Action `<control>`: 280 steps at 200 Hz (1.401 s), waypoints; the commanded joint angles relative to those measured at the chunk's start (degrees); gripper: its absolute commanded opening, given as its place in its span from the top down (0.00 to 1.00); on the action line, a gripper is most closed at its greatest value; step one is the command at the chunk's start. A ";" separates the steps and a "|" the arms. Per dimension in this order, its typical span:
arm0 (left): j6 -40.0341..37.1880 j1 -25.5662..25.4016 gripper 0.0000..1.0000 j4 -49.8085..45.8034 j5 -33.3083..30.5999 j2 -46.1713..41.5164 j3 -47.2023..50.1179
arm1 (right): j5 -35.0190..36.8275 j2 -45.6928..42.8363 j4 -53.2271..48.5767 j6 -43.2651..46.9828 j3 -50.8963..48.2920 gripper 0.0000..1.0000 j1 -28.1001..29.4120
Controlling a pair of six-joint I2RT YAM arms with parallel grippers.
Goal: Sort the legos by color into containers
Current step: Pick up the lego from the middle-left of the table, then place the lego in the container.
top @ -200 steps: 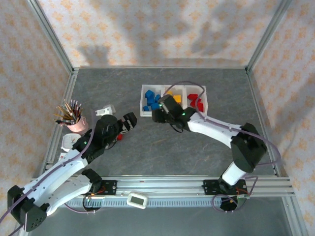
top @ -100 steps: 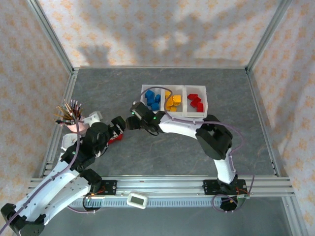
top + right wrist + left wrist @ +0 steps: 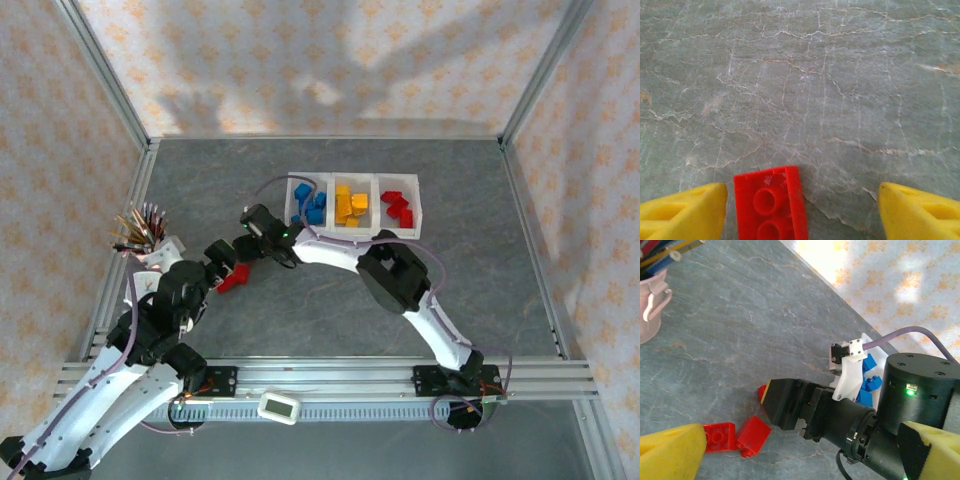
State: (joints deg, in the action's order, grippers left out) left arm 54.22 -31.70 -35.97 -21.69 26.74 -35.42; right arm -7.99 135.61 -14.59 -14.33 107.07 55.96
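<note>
Red plastic studded bricks (image 3: 754,436) are what you have left loose. Two lie side by side, seemingly touching, left of the middle of the surface (image 3: 300,320). They lie well below and beyond the yellow fingers (image 3: 675,452) of your left pincer (image 3: 808,440), which stand wide apart and hold nothing.

Just beyond them your right pincer (image 3: 804,192) is likewise spread and empty. It hangs low over a red two-stud brick (image 3: 771,202) that lies flat between its tips, nearer one tip than the other.

Toward the far edge, the row of three white translucent square bins (image 3: 417,200) already holds blue, yellow-orange and red pieces, one colour each. Red is in the bin nearest the right edge.

You look to be at the pick of a red brick. Centre it between the tips, lower and close. Then carry it to that red bin, minding the left arm close by.
</note>
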 commanded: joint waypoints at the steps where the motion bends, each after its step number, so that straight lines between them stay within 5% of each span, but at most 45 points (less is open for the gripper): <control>1: 1.12 0.57 0.01 -2.40 -3.09 -1.39 0.80 | 0.22 2.41 -3.98 2.04 3.87 0.22 0.71; 67: 1.49 0.68 0.01 -1.97 -3.67 -1.30 1.06 | 4.39 5.16 -9.73 3.14 7.36 0.27 1.60; 183: 0.37 0.90 0.01 0.97 -0.60 0.44 1.00 | 4.12 0.98 -10.12 8.26 4.59 0.70 1.53; 229: -0.76 0.83 0.01 2.01 1.30 0.96 0.09 | 4.56 -9.61 -6.98 6.39 -4.06 0.71 0.43; 280: -3.99 0.83 0.01 9.34 8.20 4.20 0.18 | 3.96 -29.72 1.05 -0.23 -27.57 0.71 -4.49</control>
State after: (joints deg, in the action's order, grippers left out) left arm 53.15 -31.33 -32.38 -17.96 29.12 -34.46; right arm -4.95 115.63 -18.22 -10.13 87.42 54.37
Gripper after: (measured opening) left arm 0.991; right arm 0.319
